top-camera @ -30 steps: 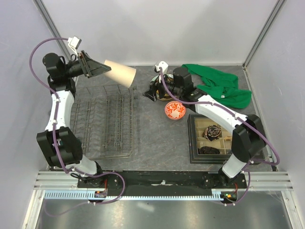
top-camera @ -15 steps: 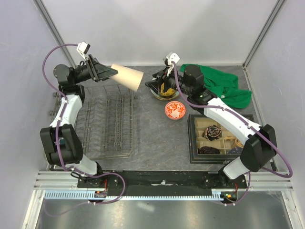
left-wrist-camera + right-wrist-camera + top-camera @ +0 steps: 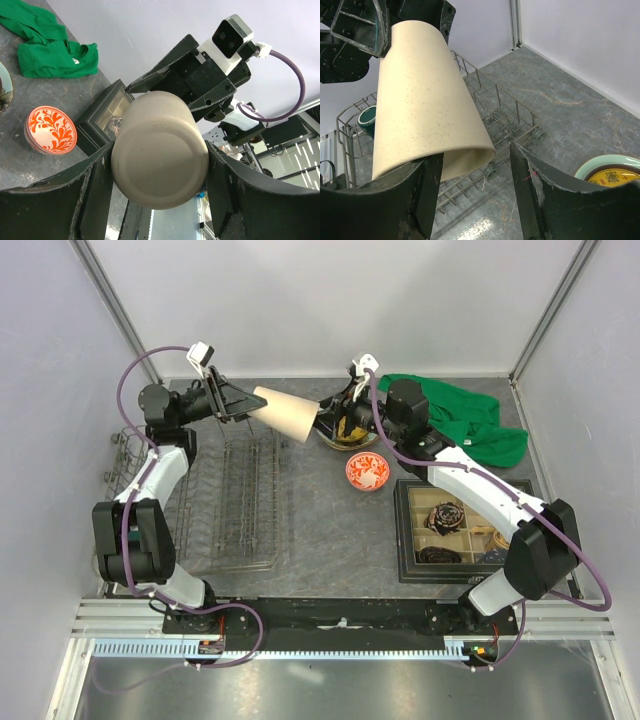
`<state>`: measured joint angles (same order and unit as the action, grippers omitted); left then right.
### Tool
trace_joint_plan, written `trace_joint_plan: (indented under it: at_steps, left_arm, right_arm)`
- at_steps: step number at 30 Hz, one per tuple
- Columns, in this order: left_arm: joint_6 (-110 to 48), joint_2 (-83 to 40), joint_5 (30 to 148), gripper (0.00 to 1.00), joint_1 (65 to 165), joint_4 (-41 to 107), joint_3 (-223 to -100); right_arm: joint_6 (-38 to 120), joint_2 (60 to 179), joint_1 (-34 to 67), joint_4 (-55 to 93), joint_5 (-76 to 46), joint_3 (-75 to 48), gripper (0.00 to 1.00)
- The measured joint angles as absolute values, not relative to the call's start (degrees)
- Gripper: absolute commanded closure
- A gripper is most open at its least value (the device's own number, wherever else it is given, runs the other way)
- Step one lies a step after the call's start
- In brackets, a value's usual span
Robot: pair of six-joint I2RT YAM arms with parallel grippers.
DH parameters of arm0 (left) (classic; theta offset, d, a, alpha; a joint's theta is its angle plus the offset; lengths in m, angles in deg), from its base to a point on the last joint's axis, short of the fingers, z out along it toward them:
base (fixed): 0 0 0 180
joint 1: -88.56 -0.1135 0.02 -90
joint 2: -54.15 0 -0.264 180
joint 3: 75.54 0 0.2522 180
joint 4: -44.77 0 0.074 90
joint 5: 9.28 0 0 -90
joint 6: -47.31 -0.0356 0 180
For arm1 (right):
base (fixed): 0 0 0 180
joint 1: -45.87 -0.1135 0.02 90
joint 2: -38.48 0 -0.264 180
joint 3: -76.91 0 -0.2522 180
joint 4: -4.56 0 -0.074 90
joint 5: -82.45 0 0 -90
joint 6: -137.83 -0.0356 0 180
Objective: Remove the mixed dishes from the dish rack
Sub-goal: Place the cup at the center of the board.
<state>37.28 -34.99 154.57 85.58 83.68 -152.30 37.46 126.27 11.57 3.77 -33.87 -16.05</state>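
The left claw [image 3: 240, 403] is clamped on the closed base end of the plain beige cup [image 3: 287, 412], one dark finger flat on each side. The cup is a smooth, matte, faintly speckled cone. It is held on its side in the air above the far part of the worktop [image 3: 330, 530], with its wide mouth pointing towards the right edge. The right claw [image 3: 473, 155] sits at that mouth with its jaws spread. The rim hangs between them: one finger overlaps the rim's edge and the other stands apart from it, so it has hold of nothing.

The worktop is grey with a marbled, stone-like pattern. The dish rack [image 3: 250, 490] is thin grey wire with rows of upright tines. It lies along the left edge, running from the near part to the far part. The dark green mug [image 3: 368, 119] sits in the rack's end compartment.

Just below the right claw, near the far edge, a yellow-gold patterned plate [image 3: 615, 177] lies inside the rim of the pale green plate [image 3: 597, 164]. The glossy, round red-and-white patterned bowl [image 3: 367, 472] stands upright near these plates, on their near side.

A black compartmented tray [image 3: 402, 530], square-edged and holding dark items, lies by the right edge. A crumpled green cloth [image 3: 460, 420] fills the far right corner. Bare worktop lies between the rack and the tray, running to the near edge. Around the plates the space is crowded by the bowl, the cloth and the right arm.
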Motion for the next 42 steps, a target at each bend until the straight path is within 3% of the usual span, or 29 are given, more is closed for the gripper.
trace_joint_plan:
  at_steps: [10,23,27,28,35,38,40,42]
  left_arm:
    - [37.6,-34.8,152.6,0.98,86.5,84.8,-150.1]
    - [36.4,-30.9,151.3,0.98,90.2,81.6,-147.2]
    - [34.8,-30.2,151.7,0.96,90.6,80.0,-146.9]
    - [34.4,-30.1,151.8,0.95,90.7,79.9,-146.9]
    - [32.2,-29.4,152.2,0.75,90.5,79.0,-146.9]
    - [32.3,-29.3,152.2,0.63,90.2,77.7,-146.9]
    - [32.2,-29.2,152.3,0.48,90.2,77.1,-146.9]
    - [32.2,-29.1,152.3,0.39,90.2,76.6,-146.9]
  right_arm:
    - [36.0,126.5,12.0,3.5,-35.4,-16.3,0.48]
    - [35.0,126.5,12.7,2.4,-36.4,-16.9,0.52]
    - [35.0,126.5,12.9,2.5,-36.1,-16.9,0.64]
    - [35.0,126.5,13.0,2.6,-36.1,-16.9,0.71]
    - [33.7,126.5,13.9,2.7,-38.7,-17.0,1.0]
    - [34.1,126.5,14.0,2.6,-40.0,-17.1,1.0]
    - [34.1,126.5,14.0,2.5,-40.4,-17.3,1.0]
    - [34.1,126.5,14.0,2.5,-40.6,-17.4,1.0]
